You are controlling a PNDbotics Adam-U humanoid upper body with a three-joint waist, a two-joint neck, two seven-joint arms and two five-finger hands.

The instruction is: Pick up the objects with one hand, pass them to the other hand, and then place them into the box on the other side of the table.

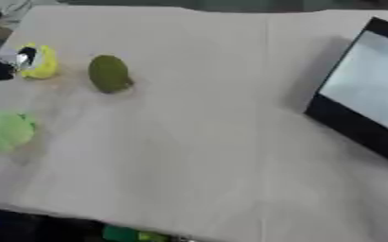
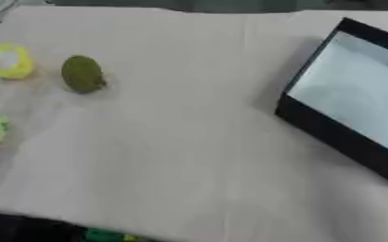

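Between olive fruit (image 1: 109, 73) and box (image 1: 365, 90), bare table (image 1: 206, 142).

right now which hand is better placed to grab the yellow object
Left: the left hand is nearer to the yellow object on the table's left side; the right hand is out of view.

Left hand (image 1: 17, 60) only partly in view at the left edge: black body w/ a shiny silver part, rest of it black and cut off by the frame. Blurred, no cables, screws or markings can be made out. Right eye view shows just a dark bit at the same edge.
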